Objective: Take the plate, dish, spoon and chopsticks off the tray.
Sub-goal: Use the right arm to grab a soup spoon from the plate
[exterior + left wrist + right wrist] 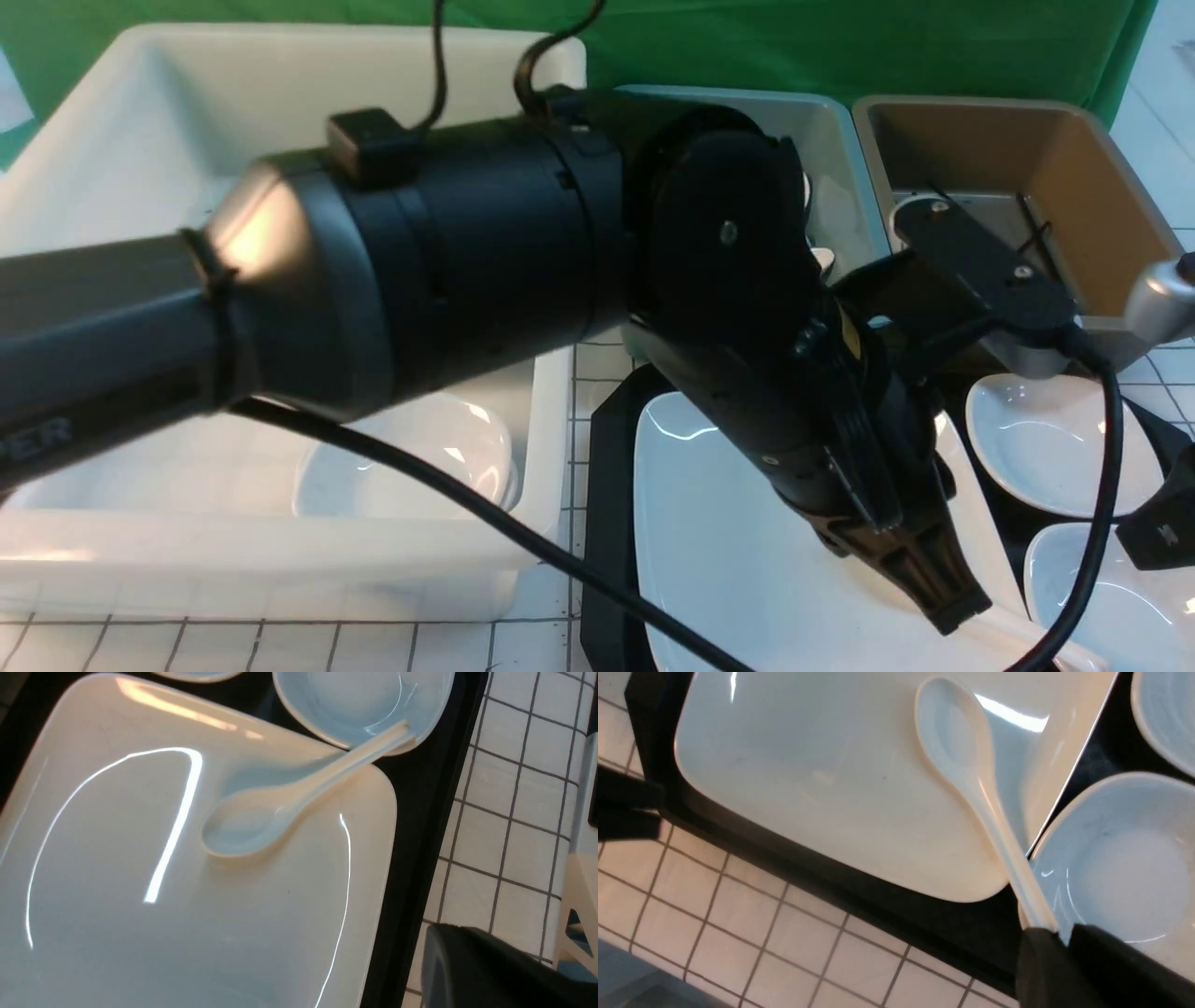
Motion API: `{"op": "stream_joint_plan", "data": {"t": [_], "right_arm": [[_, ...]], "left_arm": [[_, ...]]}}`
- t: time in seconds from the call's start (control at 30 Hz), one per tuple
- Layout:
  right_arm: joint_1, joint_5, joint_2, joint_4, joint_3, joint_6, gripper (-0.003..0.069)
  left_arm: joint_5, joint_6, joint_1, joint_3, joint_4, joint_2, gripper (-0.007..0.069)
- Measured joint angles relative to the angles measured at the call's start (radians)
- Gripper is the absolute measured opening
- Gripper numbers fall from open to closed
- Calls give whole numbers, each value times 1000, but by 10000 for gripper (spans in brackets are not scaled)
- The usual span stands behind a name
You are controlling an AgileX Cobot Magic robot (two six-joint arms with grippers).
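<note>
one spoon point(959, 756), handle end free of both hands

Glossy black arm point(420, 252), black cable point(448, 495)

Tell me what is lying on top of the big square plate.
The spoon: its bowl rests on the plate, and its handle runs off one corner to the small dish, pinched by neither tool. In the front view the left arm hides much of the plate.
</note>
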Motion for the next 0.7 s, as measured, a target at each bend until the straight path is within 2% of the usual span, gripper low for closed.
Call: {"op": "stream_joint_plan", "data": {"t": [0.1,0.3,0.37,0.5,0.63,0.7], "right_arm": [[0,0,0,-1,0,24,114],[1,-4,0,-1,0,5,170],[0,-15,0,-1,0,-10,213],[7,-39,9,-1,0,-60,345],[57,-65,54,-4,10,-73,401],[129,-112,130,-19,30,-81,414]], "left_arm": [[-27,38,0,0,-54,30,-1],[-23,71,0,0,-52,49,0],[-2,67,1,0,-33,46,1],[33,-23,31,0,23,22,1],[65,-48,78,1,36,-19,1],[82,-53,110,1,37,-64,2]]}}
